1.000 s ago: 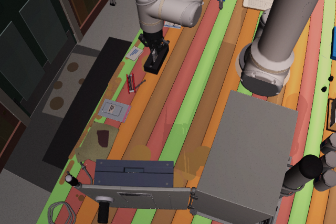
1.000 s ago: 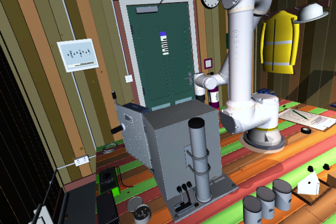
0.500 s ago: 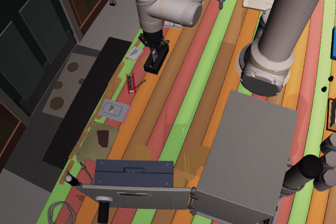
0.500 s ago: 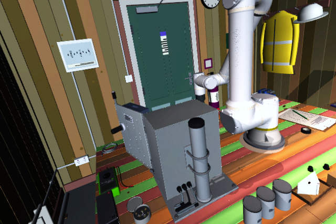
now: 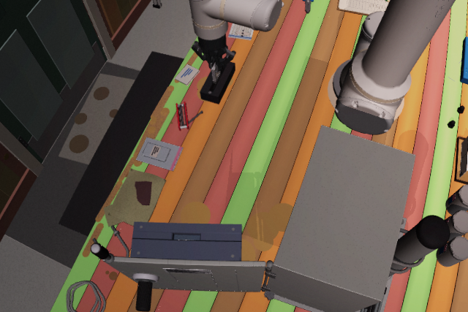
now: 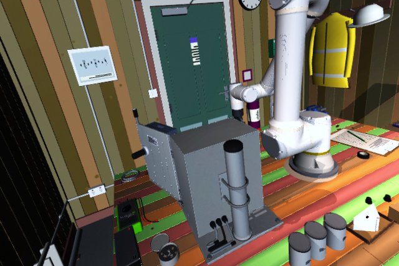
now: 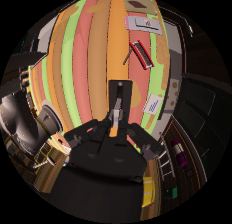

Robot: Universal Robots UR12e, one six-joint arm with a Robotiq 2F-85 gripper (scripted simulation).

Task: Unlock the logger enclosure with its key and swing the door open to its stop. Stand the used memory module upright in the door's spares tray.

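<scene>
The grey memory module (image 7: 117, 112) is partly hidden by my fingers; it stands in the slot of a black holder block (image 5: 218, 83) (image 7: 120, 92) at the bench's left side. The grey logger enclosure (image 5: 346, 210) (image 6: 212, 166) sits at the near end of the bench, and its door (image 5: 189, 274) (image 6: 158, 160) is swung out to the left, with a black-handled key (image 5: 143, 293) in its lock and a dark blue spares tray (image 5: 187, 241) on its inner face. From the second side camera the enclosure hides the holder block. My gripper (image 5: 216, 70) (image 7: 117, 119) is over the block, closed on the memory module.
The arm's base (image 5: 368, 93) stands behind the enclosure. A red-framed part (image 5: 182, 116), a grey booklet (image 5: 159, 153) and a brown cloth (image 5: 138, 197) lie along the left edge between block and door. A cable coil (image 5: 85, 295) lies by the door's corner.
</scene>
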